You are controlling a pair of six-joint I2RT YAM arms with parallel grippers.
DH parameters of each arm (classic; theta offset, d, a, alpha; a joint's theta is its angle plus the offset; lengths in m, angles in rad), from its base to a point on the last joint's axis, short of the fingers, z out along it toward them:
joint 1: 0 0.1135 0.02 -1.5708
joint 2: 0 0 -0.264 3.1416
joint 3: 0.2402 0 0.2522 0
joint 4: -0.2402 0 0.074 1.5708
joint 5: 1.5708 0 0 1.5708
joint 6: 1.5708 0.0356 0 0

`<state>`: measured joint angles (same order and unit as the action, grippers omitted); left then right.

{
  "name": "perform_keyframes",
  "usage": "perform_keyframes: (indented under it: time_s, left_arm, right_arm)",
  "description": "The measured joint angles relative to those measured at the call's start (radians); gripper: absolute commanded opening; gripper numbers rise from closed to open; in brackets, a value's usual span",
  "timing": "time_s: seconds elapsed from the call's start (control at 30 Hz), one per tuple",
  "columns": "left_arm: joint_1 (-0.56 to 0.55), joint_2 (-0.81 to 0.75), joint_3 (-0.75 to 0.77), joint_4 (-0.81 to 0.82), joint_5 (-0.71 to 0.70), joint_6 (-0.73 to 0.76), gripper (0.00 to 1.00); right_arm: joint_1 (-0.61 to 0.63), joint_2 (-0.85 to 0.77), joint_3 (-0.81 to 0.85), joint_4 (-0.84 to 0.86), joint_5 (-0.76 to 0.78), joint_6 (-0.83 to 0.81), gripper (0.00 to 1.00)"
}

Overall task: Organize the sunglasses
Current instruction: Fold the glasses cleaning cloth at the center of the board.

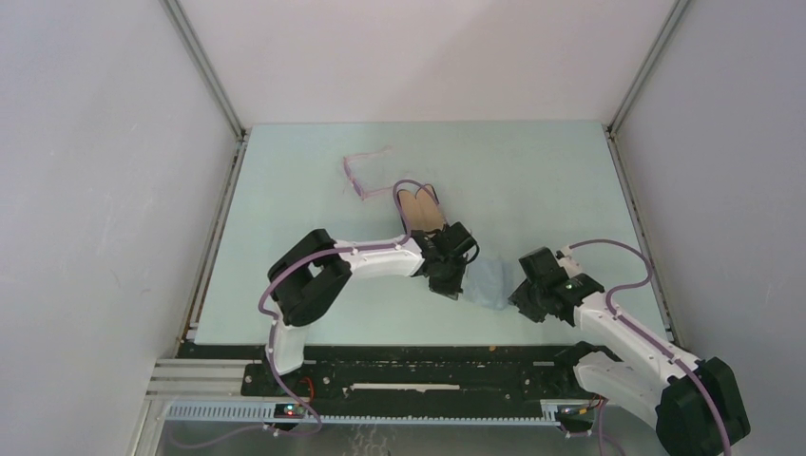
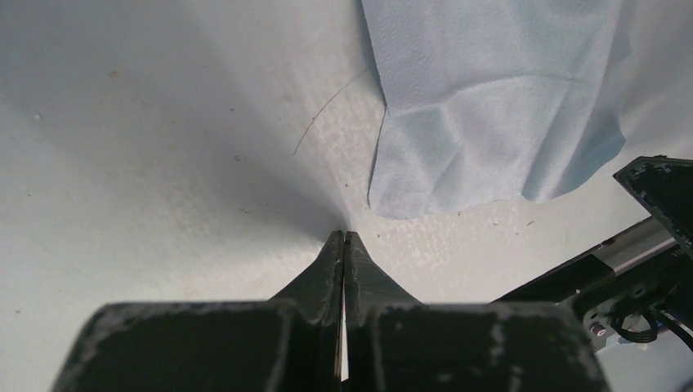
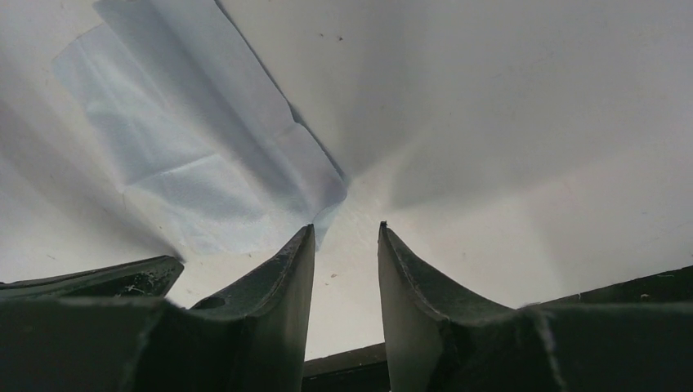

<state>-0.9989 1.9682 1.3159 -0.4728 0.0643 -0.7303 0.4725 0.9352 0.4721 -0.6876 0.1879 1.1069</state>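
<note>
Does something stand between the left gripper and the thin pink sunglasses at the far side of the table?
Yes. The black oblong case with tan lining lies roughly between the shut left gripper and the translucent pink sunglasses. Nothing else visible does.

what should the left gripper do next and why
Probably open and ease forward onto the cloth. The left gripper is shut on nothing, its tips just short of the cloth's near edge. The sunglasses lie untouched near the case.
</note>
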Motion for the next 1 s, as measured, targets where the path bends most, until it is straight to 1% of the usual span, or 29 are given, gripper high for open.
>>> perform_keyframes:
  time_s: [0.17,0.2,0.3,0.37,0.43,0.5,0.57,0.67,0.8,0.87,1.0]
  left_arm:
    - [0.000,-0.006,-0.008,0.000,0.010,0.006,0.00]
    - [0.000,-0.007,-0.008,0.000,0.009,0.006,0.02]
    - [0.000,-0.025,-0.011,-0.004,-0.001,0.005,0.18]
    - [0.000,-0.040,-0.011,-0.003,-0.010,0.005,0.25]
    - [0.000,-0.057,-0.011,-0.002,-0.013,0.005,0.26]
    - [0.000,-0.065,-0.011,0.000,-0.013,0.006,0.26]
    - [0.000,-0.066,-0.011,0.000,-0.012,0.006,0.25]
    - [0.000,-0.066,-0.011,0.000,-0.010,0.006,0.25]
    - [0.000,-0.066,-0.011,-0.002,-0.009,0.007,0.28]
    - [0.000,-0.066,-0.011,-0.002,-0.008,0.007,0.32]
    - [0.000,-0.064,-0.009,-0.002,0.003,0.014,0.46]
  right_arm:
    - [0.000,0.005,-0.011,0.007,-0.021,0.003,0.42]
    - [0.000,0.006,-0.011,0.011,-0.023,0.003,0.42]
    - [-0.004,0.018,-0.011,0.029,-0.030,0.002,0.41]
    - [-0.012,0.028,-0.011,0.042,-0.035,0.002,0.41]
    - [-0.022,0.039,-0.011,0.057,-0.037,0.000,0.39]
    - [-0.029,0.059,-0.011,0.075,-0.038,-0.002,0.36]
    - [-0.035,0.094,-0.011,0.090,-0.040,-0.004,0.35]
    - [-0.038,0.121,-0.011,0.098,-0.043,-0.006,0.35]
    - [-0.037,0.100,-0.018,0.091,-0.043,-0.006,0.35]
    - [-0.037,0.066,-0.032,0.079,-0.043,-0.006,0.35]
    - [-0.038,0.008,-0.062,0.058,-0.044,-0.010,0.33]
